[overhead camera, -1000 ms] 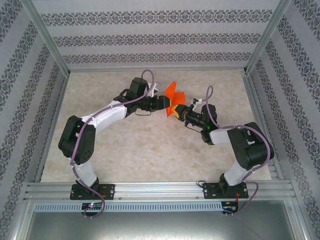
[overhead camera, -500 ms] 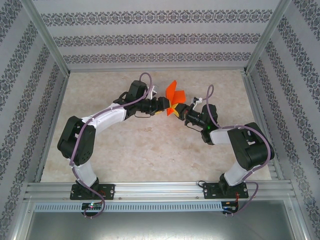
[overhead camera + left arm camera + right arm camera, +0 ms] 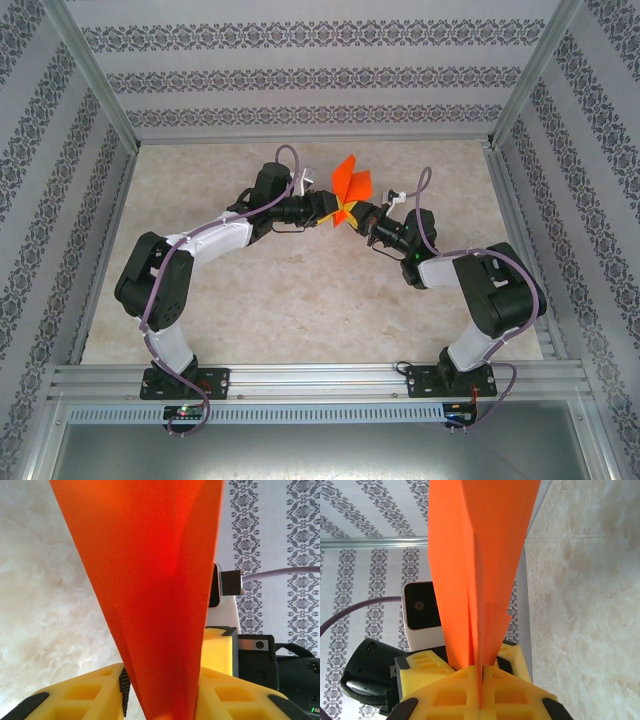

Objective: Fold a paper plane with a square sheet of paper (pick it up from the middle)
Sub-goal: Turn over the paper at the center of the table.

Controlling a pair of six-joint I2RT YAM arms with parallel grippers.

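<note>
Orange paper (image 3: 351, 180) is up off the bench (image 3: 300, 310), over the bench's far middle. It's folded into a narrow wedge, and its flaps fan out upward. I've got both arms reaching in over the bench. Left tool (image 3: 328, 208) comes from the bench's left side and right tool (image 3: 361, 214) from its right side. The two noses meet tip to tip at the paper's lower end.

Right wrist view: yellow fingers (image 3: 450, 695) are pressed together and the paper's narrow end is caught in the seam between them, so the right tool is pinching the paper. The paper rises from that seam in stacked layers with a long crease up the middle.

Left wrist view: the paper's narrow end drops down between the left tool's two yellow fingers (image 3: 85, 697), one on each side. One finger sits against the paper, the other seems to show a sliver of gap. I can't tell if this tool is clamping or just loosely around it. Past the paper I see the other tool's yellow finger and black body.

The bench top is pale and marbled, with patterned walls around it.
</note>
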